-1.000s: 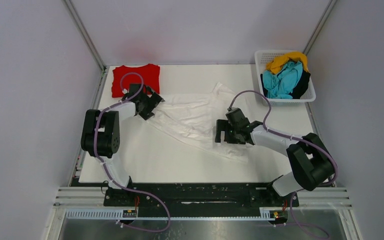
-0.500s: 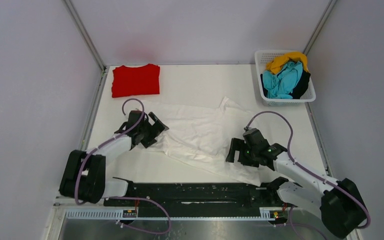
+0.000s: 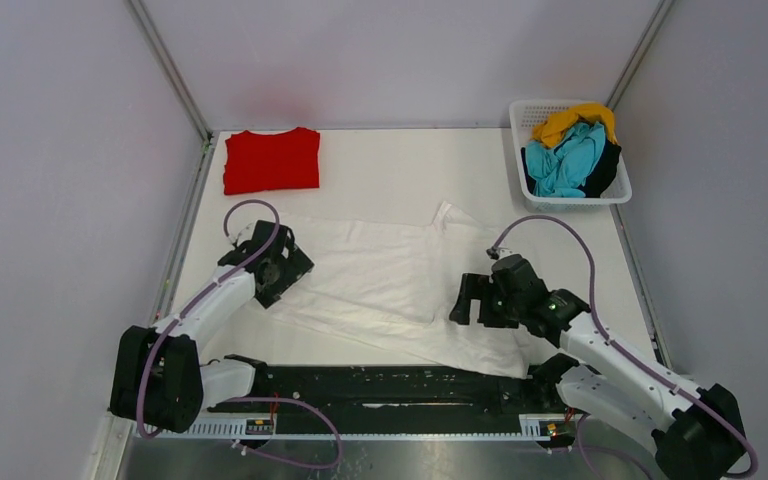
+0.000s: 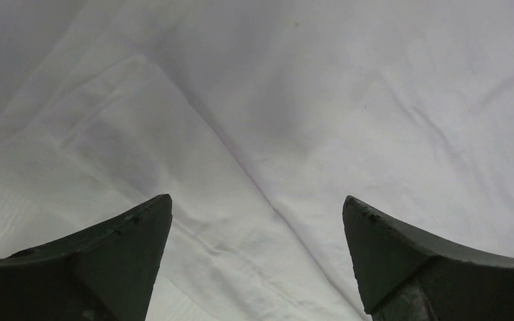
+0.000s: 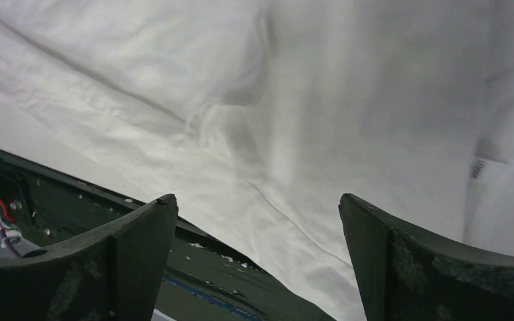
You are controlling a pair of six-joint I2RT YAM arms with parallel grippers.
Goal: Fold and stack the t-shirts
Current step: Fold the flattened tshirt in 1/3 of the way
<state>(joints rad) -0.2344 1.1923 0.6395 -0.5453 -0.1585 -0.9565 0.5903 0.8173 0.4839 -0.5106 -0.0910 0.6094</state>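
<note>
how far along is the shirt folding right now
Done: the red t-shirt lies folded at the far left corner of the table. In hand: the white t-shirt is spread out, unfolded, with the left gripper and right gripper both open over it, gripping nothing. Left: folding and stacking it, then the teal shirt, yellow shirt and black shirt heaped in the basket.

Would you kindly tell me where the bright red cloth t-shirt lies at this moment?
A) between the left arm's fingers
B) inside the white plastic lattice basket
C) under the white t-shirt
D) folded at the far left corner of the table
D: the bright red cloth t-shirt lies folded flat at the far left corner of the white table, apart from the spread white cloth t-shirt and the white plastic lattice basket.
</note>
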